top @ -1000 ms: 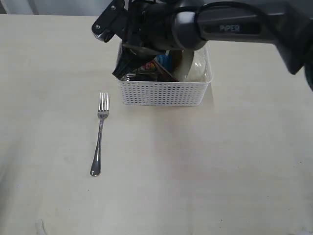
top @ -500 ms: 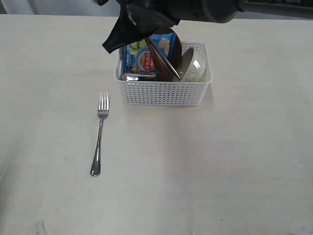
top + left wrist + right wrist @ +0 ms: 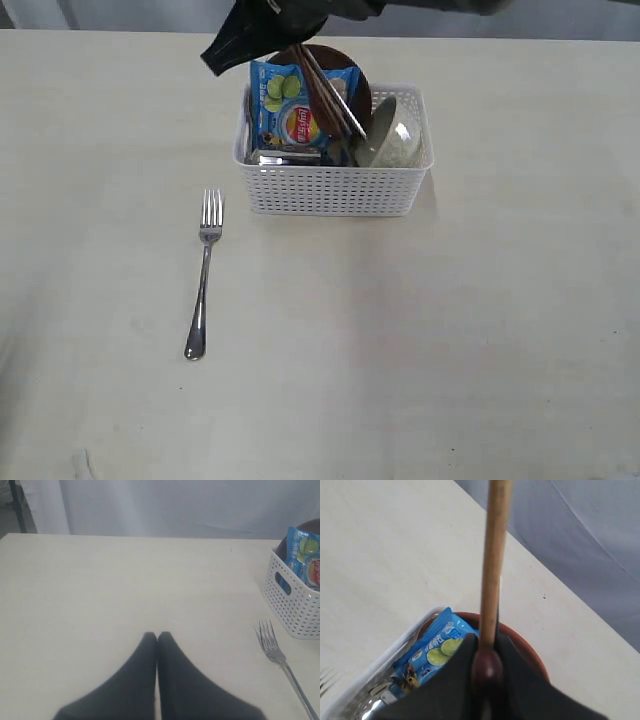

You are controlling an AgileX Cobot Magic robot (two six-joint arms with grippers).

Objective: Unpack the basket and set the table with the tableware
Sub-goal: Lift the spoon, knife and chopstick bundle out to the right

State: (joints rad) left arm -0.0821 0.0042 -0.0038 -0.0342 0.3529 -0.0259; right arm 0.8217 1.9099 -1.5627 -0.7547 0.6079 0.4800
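Right gripper (image 3: 488, 642) is up at the top of the exterior view, above the left end of the white perforated plastic basket (image 3: 335, 190). Its fingers are clamped on a slim pale wooden stick (image 3: 493, 555), and a dark reddish-brown rounded end sits right between the pads. (Chopstick or spoon handle? I can't tell from the wrist camera.)

From the exterior camera I see thin wooden pieces slanting up out of the basket toward that gripper. They cross in front of the small round brown plate (image 3: 352, 72), which stands on edge at the back.

The blue chip bag (image 3: 283, 110) stands upright in the basket's left half, with the shiny steel cup (image 3: 285, 157) low in front of it. The pale cream bowl (image 3: 403, 140) is tipped on its side at the right end.

The basket sits on the pale beige table (image 3: 450, 330), toward the far edge. The steel fork (image 3: 203, 275) lies flat on the table to the front left of the basket, apart from it, tines pointing to the far side.

Left gripper (image 3: 157, 639) hangs over bare table, fingers pressed together with nothing between them. The fork and basket are off to one side of it.
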